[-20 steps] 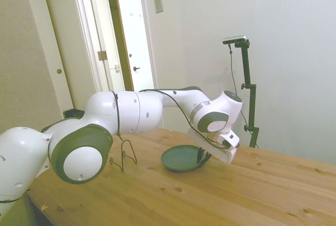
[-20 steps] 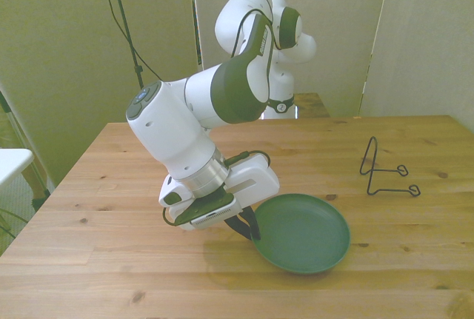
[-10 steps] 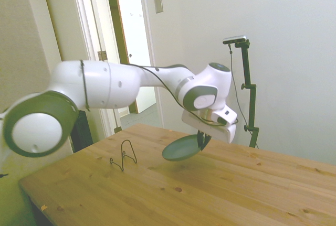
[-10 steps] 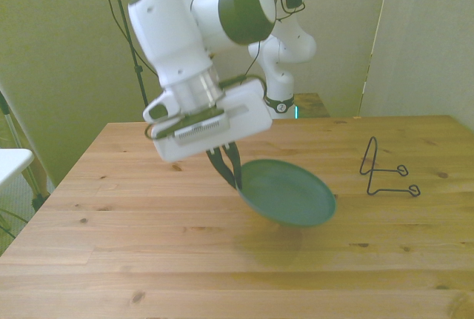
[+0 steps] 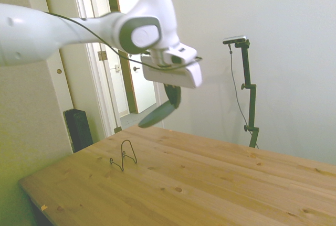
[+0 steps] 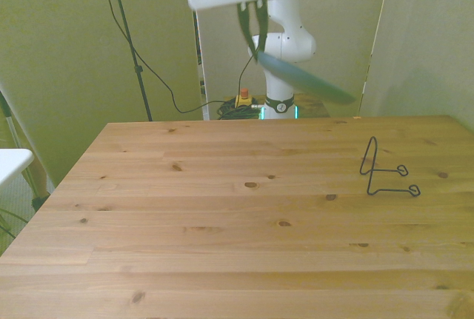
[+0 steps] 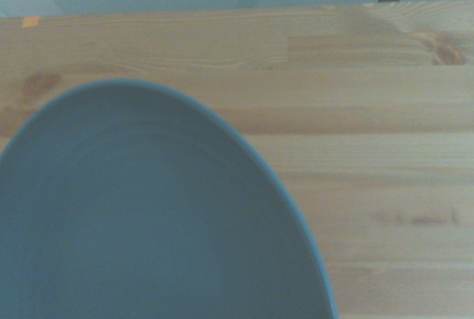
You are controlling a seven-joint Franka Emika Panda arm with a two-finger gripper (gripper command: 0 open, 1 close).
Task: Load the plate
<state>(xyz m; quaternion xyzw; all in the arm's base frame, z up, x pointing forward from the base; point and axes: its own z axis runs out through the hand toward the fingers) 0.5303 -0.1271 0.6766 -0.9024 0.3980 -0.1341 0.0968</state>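
Observation:
The teal-grey plate (image 5: 156, 115) hangs tilted high above the table, held by its rim in my gripper (image 5: 172, 96), which is shut on it. In the front view the plate (image 6: 307, 77) slants down toward the front view's right, well above the tabletop, under my gripper (image 6: 254, 32). The wrist view is filled on one side by the plate's inner face (image 7: 148, 215), with bare wood beyond it.
A thin black wire stand (image 6: 385, 171) rests on the wooden table (image 6: 222, 223) near the front view's right; the side view shows the stand (image 5: 124, 155) toward the table's left end. A doorway lies behind the arm in the side view.
My gripper has lifted the plate from the tabletop to high in the air and carried it toward the side view's left; the plate now tilts more steeply.

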